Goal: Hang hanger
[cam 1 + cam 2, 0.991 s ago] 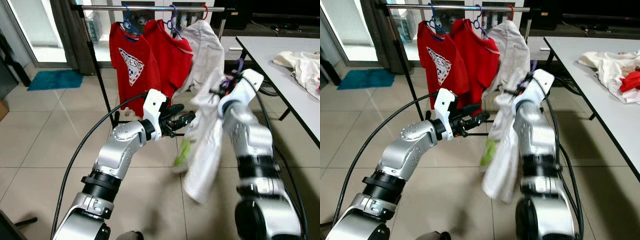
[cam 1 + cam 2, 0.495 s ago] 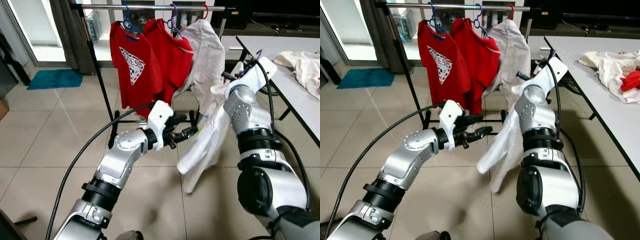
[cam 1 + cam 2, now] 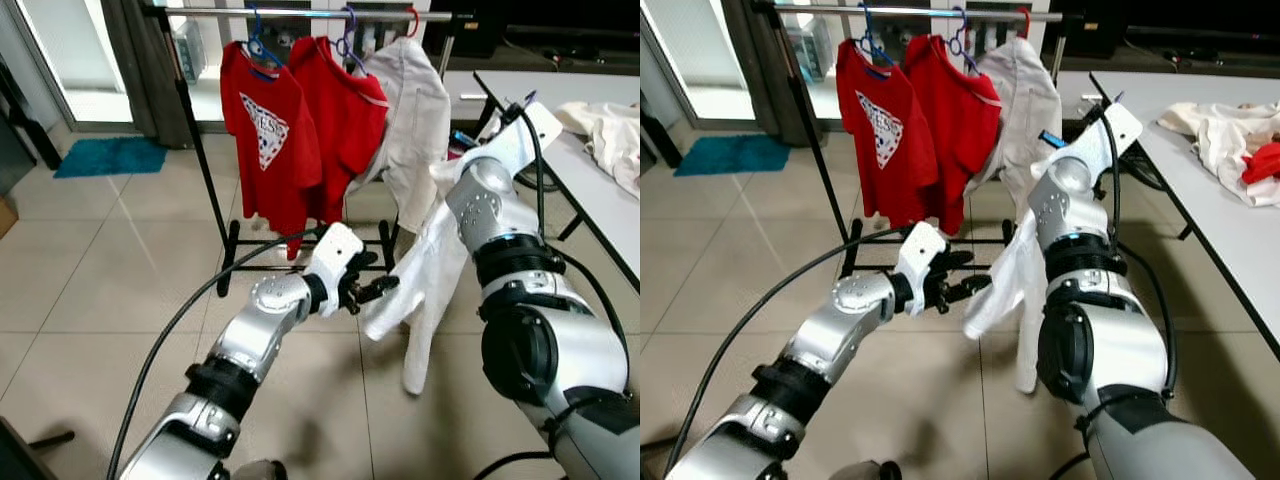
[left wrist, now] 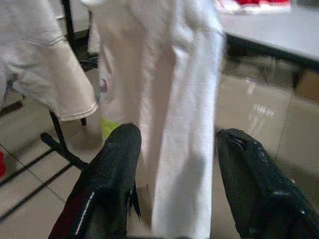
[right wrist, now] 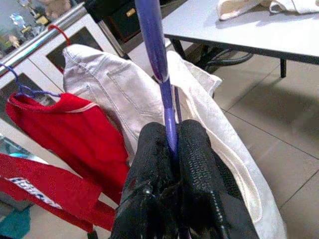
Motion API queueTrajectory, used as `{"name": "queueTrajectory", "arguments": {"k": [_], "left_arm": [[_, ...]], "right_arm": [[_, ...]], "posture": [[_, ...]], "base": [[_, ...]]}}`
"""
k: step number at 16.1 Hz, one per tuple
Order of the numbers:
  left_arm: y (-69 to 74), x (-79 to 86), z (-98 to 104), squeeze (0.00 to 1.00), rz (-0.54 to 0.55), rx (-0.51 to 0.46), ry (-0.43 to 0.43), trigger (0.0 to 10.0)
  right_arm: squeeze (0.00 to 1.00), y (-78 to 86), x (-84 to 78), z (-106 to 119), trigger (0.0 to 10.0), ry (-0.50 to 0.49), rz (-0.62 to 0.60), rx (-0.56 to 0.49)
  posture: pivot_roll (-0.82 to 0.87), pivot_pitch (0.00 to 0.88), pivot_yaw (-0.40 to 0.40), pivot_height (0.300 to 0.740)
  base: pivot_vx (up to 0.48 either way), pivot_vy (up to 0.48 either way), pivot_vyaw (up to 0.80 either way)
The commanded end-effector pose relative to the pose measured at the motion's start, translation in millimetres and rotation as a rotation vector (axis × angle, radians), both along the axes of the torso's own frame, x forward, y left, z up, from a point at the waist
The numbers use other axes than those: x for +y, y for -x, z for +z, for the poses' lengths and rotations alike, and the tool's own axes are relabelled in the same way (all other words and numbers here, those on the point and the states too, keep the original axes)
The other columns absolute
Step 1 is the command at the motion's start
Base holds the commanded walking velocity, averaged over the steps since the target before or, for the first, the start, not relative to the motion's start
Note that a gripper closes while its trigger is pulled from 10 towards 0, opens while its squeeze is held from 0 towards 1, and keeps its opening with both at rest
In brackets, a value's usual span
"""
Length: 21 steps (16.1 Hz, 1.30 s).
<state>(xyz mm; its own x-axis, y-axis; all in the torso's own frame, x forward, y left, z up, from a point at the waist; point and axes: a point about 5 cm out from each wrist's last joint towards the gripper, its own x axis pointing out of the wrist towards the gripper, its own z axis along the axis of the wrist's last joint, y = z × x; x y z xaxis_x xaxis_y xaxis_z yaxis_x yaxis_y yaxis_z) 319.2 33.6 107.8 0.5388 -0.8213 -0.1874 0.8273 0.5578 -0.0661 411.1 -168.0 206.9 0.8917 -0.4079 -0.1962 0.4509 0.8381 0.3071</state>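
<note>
Right now my right tool [image 5: 172, 149] is clamped tight on the thin purple plastic hanger [image 5: 154, 50], fingers pressed together w/ the hanger's stem between them, and a white cloth garment [image 3: 425, 270] drapes off it, hanging down toward the tiled floor [image 3: 100, 260]. That arm is raised, just right of the metal clothes rail [image 3: 300, 14] and below its level, near the grey surface [image 3: 590, 170] that carries a heap of pale laundry [image 3: 610, 130]. My left tool [image 4: 174, 164] is spread wide, holding nothing; the garment's lower part hangs between its two black fingers [image 4: 114, 164] w/o being pinched, as far as I can tell. On the rail already: a red printed T-shirt [image 3: 265, 130] on a blue hanger, a plain red shirt [image 3: 345, 110] on a purple one, and off-white trousers [image 3: 415, 110] on a red hook at the right end. Progress, as I judge it: garment is on the hanger and lifted, approx. halfway; hook not yet over the rail. Left to do: raise the hook above the bar, find a gap — prob. beside the trousers — set it down, let go.
</note>
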Motion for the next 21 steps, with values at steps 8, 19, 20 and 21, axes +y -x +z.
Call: {"name": "queueTrajectory", "arguments": {"k": [8,19,20,21], "left_arm": [[-1.0,-20.8,-10.0,0.0,-0.046,0.082,0.066,0.4],[-11.6,-12.9,-20.7,0.0,0.043,0.061,-0.038,0.0],[-13.0,-12.3,-20.0,0.0,0.055,0.058,-0.033,0.0],[-14.3,-12.1,-19.6,0.0,0.062,0.056,-0.032,0.0]], "right_arm": [[0.0,-3.7,10.8,15.3,10.0,-0.022,-0.013,-0.055],[0.0,-3.4,16.5,19.2,10.0,-0.049,-0.022,-0.067],[0.0,-3.3,16.9,19.4,10.0,-0.05,-0.022,-0.068],[0.0,-3.2,17.2,19.5,10.0,-0.051,-0.022,-0.069]], "posture": [[-0.1,0.0,0.017,0.74],[-0.11,0.0,0.032,0.74],[-0.12,0.0,0.034,0.74],[-0.12,0.0,0.034,0.74]], "base": [[0.0,0.0,0.0],[0.0,0.0,0.0],[0.0,0.0,0.0],[0.0,0.0,0.0]]}}
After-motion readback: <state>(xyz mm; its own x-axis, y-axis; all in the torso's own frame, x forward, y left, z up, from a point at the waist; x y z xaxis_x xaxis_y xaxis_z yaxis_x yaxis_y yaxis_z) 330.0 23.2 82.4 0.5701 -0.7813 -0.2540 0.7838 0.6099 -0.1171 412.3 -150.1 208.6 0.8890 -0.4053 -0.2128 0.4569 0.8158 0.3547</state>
